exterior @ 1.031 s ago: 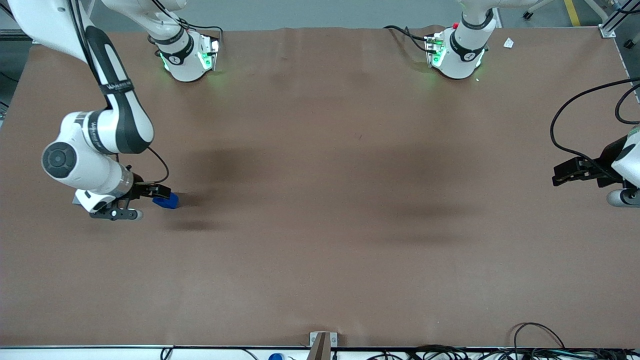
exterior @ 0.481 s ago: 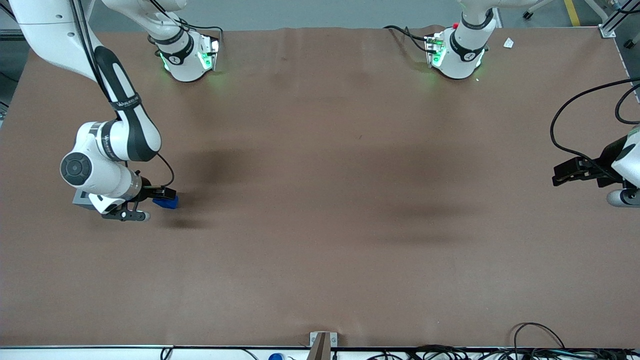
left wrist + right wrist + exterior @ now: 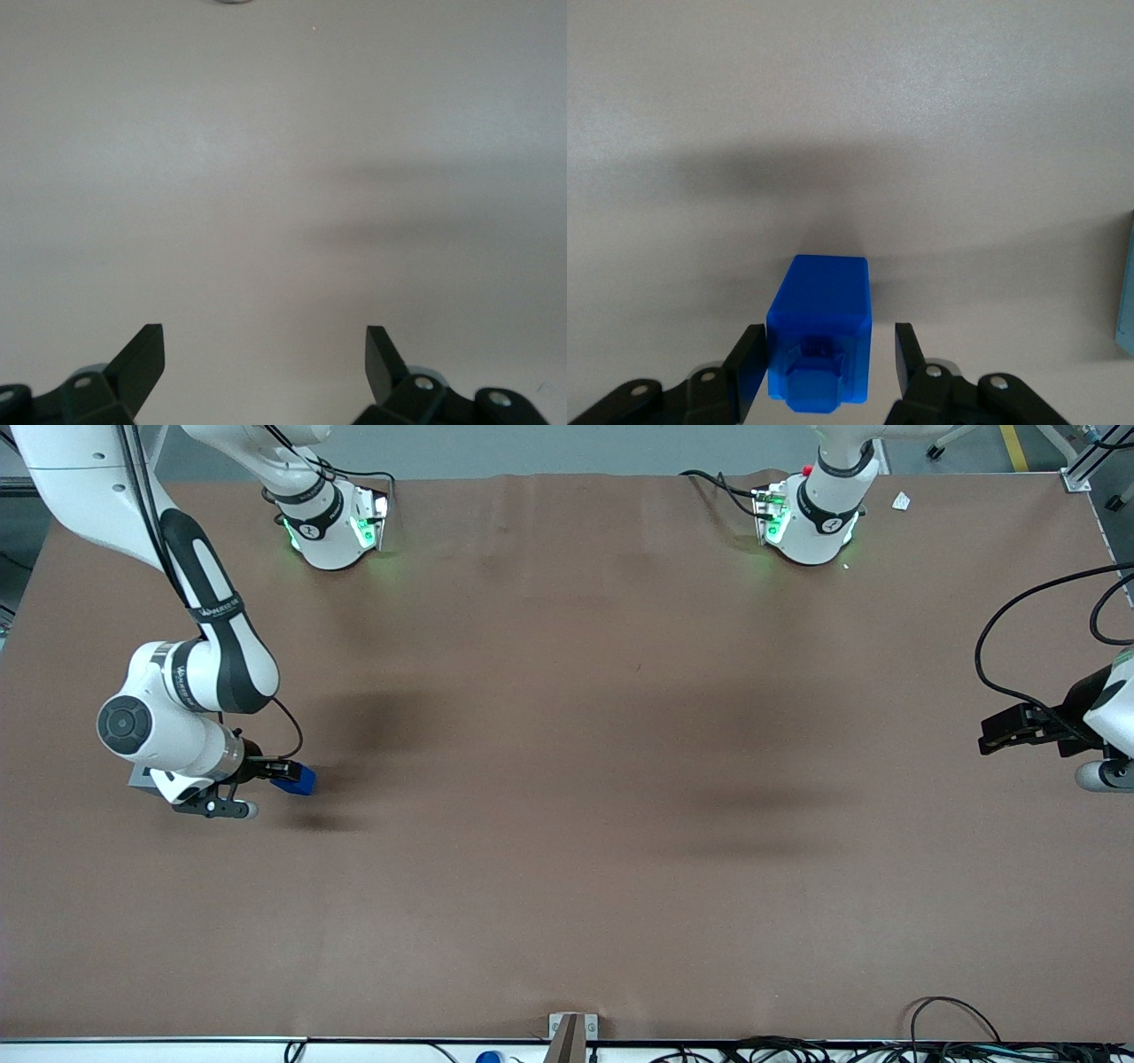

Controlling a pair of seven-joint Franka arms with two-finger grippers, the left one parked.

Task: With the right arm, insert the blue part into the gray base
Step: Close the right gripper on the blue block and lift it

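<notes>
Brown tabletop [image 3: 567, 797] stretches wide beneath the white jointed right arm [image 3: 190, 682], whose black two-finger hand [image 3: 822, 359] brackets the small bright-blue plastic block [image 3: 819, 345]; one finger touches, the other shows a gap, hand not yet clamped. The block, between the fingers, looks light, rigid, smooth; flat sides suit gripping. Since a second ago, the wrist swung closer over it.

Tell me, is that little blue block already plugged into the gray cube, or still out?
Still out. The blue part sits between the gripper fingers, with a gap at one finger, above bare table; the gray base is mostly hidden under the right arm.
</notes>
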